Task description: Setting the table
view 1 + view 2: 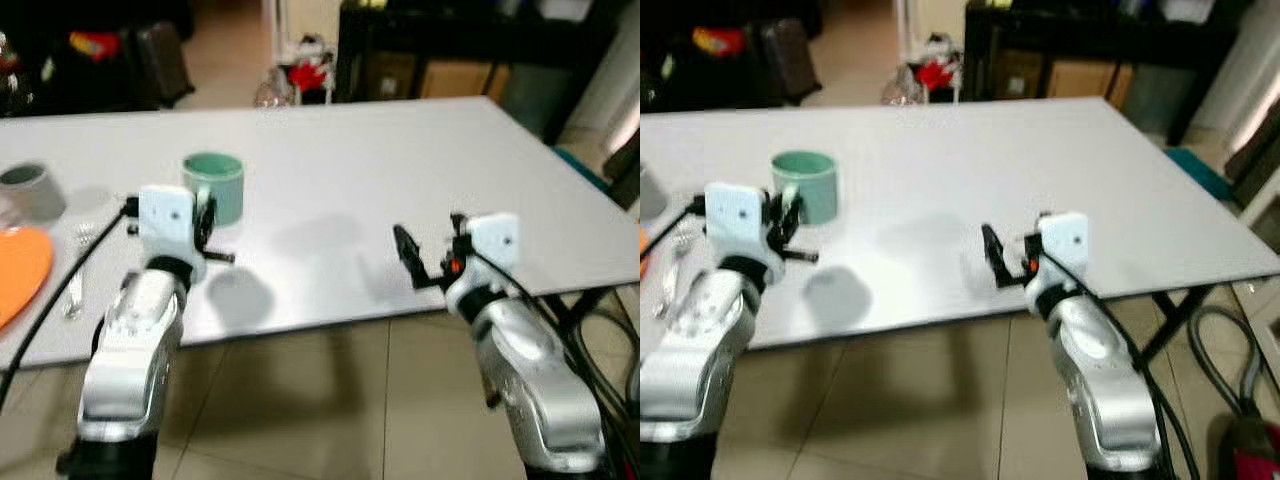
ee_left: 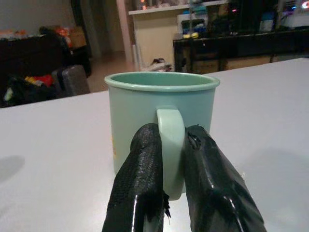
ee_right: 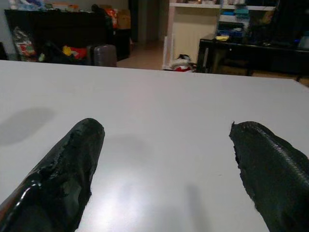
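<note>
White table (image 1: 380, 180) in a cluttered room, and my left gripper (image 2: 176, 159) is clamped on the handle of the green mug (image 1: 214, 186) near its left side, right gripper (image 1: 430, 255) hanging spread and empty, so next I'd guess it's carry over and set down by the orange plate (image 1: 18, 268).

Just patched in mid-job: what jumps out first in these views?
The green mug in the air above the white table, its handle pinched between the left gripper's black fingers. The right gripper hovers open over bare tabletop near the front edge. An orange plate and a grey cup sit at the far left.
</note>
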